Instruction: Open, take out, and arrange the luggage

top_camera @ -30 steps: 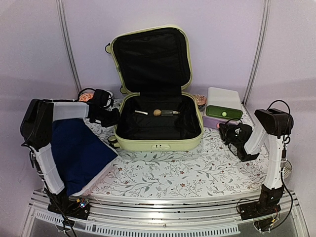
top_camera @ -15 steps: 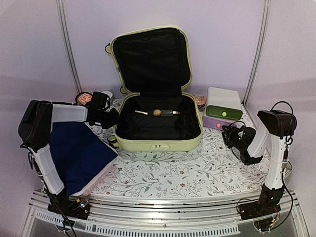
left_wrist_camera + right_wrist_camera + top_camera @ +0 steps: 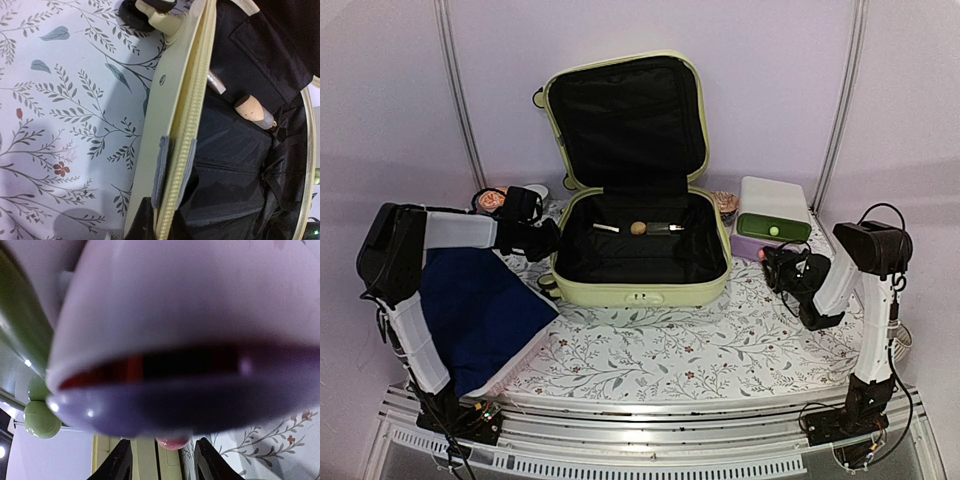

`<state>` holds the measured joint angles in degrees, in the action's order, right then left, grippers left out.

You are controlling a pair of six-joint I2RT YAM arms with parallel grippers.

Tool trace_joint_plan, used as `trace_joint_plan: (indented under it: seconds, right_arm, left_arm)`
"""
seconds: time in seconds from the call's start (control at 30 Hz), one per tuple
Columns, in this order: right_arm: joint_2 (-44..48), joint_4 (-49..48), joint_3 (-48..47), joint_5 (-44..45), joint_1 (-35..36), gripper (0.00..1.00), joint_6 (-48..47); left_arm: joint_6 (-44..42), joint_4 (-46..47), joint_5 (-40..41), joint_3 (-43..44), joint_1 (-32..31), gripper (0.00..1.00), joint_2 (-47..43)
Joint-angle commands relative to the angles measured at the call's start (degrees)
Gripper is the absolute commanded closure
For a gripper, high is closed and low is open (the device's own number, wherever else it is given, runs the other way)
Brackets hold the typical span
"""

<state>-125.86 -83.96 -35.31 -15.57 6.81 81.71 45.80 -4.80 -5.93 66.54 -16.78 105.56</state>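
Observation:
The luggage lies open mid-table, its lid upright and its black lining showing. A small cork-topped item and a thin pen-like piece lie inside at the back. My left gripper is at the luggage's left rim. In the left wrist view its grey pads clamp the yellow zipper edge of the shell, one outside and one inside. My right gripper is at the small white box. It is open with the purple drawer's pink knob between its fingers.
A navy blue cloth lies at the left front under my left arm. The white box with a green drawer stands right of the luggage, its purple drawer slightly ajar. Small pinkish objects sit behind the luggage's corners.
My right gripper drew back to the right half a second ago and has now moved left again, up to the purple drawer. My left gripper has stayed on the rim.

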Motion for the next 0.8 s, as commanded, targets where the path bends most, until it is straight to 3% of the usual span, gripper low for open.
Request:
trace_joint_plan:
  seconds: [0.0, 0.07, 0.13, 0.27, 0.37, 0.53, 0.77]
  right_arm:
    - [-1.51, -0.33, -0.89, 2.74, 1.59, 0.55, 1.95]
    - [-2.27, -0.48, -1.55, 3.19, 1.98, 0.55, 2.17]
    - [-3.21, -1.06, -2.27, 3.61, 2.25, 0.56, 2.59]
    - [-4.22, -1.05, -3.58, 4.68, 2.51, 0.57, 3.57]
    - [-4.11, -0.10, -4.12, 5.43, 2.46, 0.58, 3.34]
    - [-4.70, 0.36, -5.81, 4.80, 2.64, 0.61, 3.25]
    - [-2.99, 1.18, -4.88, 5.04, 2.55, 0.78, 2.54]
  left_arm:
    - [7.55, 9.89, 7.19, -0.62, 3.52, 1.00, 0.26]
    - [7.51, 10.17, 7.01, -0.69, 3.52, 1.00, 0.26]
    - [7.31, 10.62, 7.05, -0.92, 3.45, 0.92, 0.26]
    - [6.76, 11.21, 7.16, -1.49, 3.45, 0.59, -0.37]
    - [5.81, 10.83, 6.82, -1.42, 3.42, 0.46, -0.99]
    - [5.01, 10.50, 6.23, -1.95, 3.47, 0.42, -2.17]
    - [3.86, 10.55, 6.51, -3.14, 3.35, 0.41, -4.30]
